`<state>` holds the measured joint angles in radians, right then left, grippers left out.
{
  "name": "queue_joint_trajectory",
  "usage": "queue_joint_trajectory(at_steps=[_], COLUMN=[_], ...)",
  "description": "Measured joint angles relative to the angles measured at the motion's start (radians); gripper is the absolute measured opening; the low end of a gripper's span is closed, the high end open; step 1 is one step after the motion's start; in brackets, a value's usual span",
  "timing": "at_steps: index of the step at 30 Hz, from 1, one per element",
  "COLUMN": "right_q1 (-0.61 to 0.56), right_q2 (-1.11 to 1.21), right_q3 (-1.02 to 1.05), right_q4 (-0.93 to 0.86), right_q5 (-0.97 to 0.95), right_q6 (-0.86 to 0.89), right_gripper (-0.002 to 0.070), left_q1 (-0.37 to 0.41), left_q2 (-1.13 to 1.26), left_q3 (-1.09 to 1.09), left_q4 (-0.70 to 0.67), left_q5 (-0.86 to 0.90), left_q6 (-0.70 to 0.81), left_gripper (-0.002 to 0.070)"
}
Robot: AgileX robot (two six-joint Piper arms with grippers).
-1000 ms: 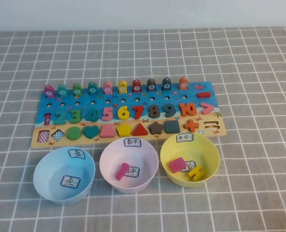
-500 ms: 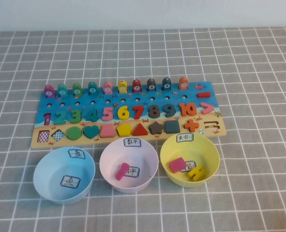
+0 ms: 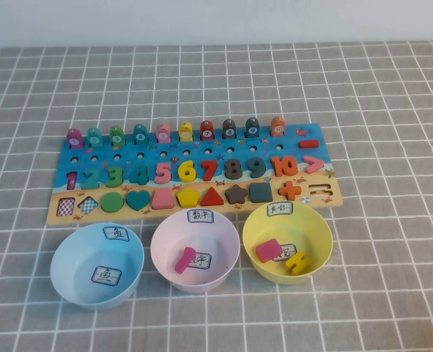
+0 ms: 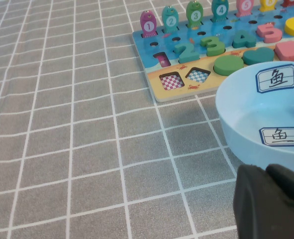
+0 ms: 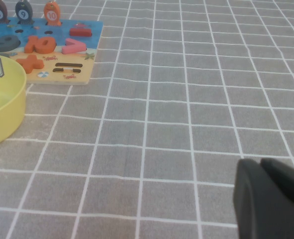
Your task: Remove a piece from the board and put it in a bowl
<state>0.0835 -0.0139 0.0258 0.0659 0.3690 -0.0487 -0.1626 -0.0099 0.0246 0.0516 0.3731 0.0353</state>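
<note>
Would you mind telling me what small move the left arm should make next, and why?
Probably open the left claw and reach toward the purple fish at the board's left end. That claw sits shut and empty beside the blue bowl, which holds nothing yet, and the fish stands untouched in its row. The right claw looks shut, parked over bare cloth.
</note>
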Motion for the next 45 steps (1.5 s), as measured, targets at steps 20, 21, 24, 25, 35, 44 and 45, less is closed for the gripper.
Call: queue_joint_trajectory(at_steps=[20,21,24,25,35,44,45], right_q1=[0.0,0.0,0.0,0.0,0.0,0.0,0.0], right_q2=[0.0,0.0,0.0,0.0,0.0,0.0,0.0], right_q3=[0.0,0.0,0.0,0.0,0.0,0.0,0.0], right_q4=[0.0,0.0,0.0,0.0,0.0,0.0,0.0], right_q5=[0.0,0.0,0.0,0.0,0.0,0.0,0.0], right_q6=[0.0,0.0,0.0,0.0,0.0,0.0,0.0], right_gripper=[-0.0017,-0.0017,-0.0017,-0.0017,-0.0017,-0.0017,-0.0017], left_q1=[0.0,0.0,0.0,0.0,0.0,0.0,0.0], left_q2=[0.0,0.0,0.0,0.0,0.0,0.0,0.0], left_q3=[0.0,0.0,0.0,0.0,0.0,0.0,0.0], left_q4=[0.0,0.0,0.0,0.0,0.08,0.21,0.21], left_q5=[0.0,0.0,0.0,0.0,0.0,0.0,0.0], left_q6=[0.0,0.0,0.0,0.0,0.002,0.002,0.002], left_gripper=[-0.0001,-0.0001,-0.0001,-0.0001,-0.0001,-0.0001,-0.0001])
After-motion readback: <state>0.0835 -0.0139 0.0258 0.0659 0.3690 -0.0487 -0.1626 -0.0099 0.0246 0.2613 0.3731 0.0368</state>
